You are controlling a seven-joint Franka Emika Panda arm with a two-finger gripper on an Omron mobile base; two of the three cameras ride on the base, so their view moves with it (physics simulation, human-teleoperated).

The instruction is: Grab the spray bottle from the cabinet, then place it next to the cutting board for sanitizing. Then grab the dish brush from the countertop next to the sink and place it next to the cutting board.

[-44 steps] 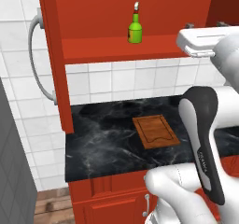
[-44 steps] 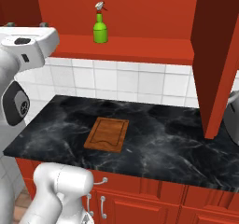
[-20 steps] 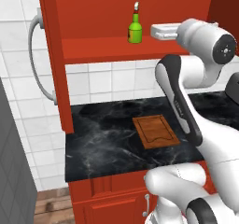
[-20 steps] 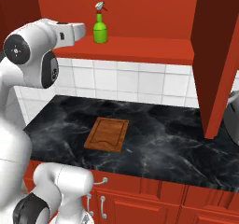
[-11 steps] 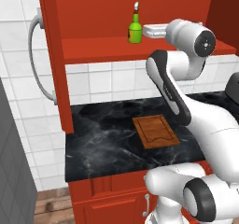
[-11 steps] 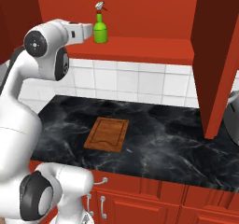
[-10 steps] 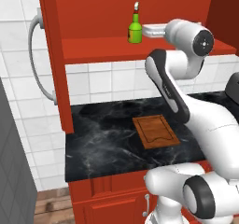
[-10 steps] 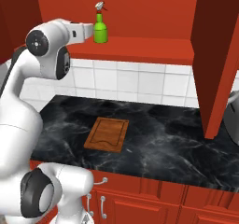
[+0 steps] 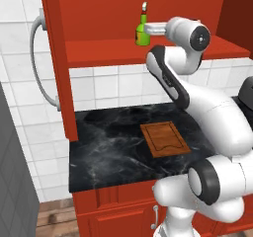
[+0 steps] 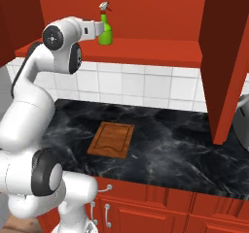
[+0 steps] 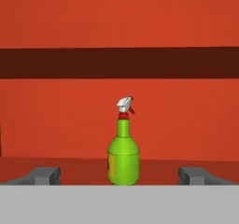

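The two-finger gripper [image 11: 120,174] has been swung in over the last second, jaws spread wide, squarely at the small green spray bottle [image 11: 123,154] standing upright on the red cabinet shelf [image 9: 148,51]. Nothing's gripped yet; a grab looks imminent.
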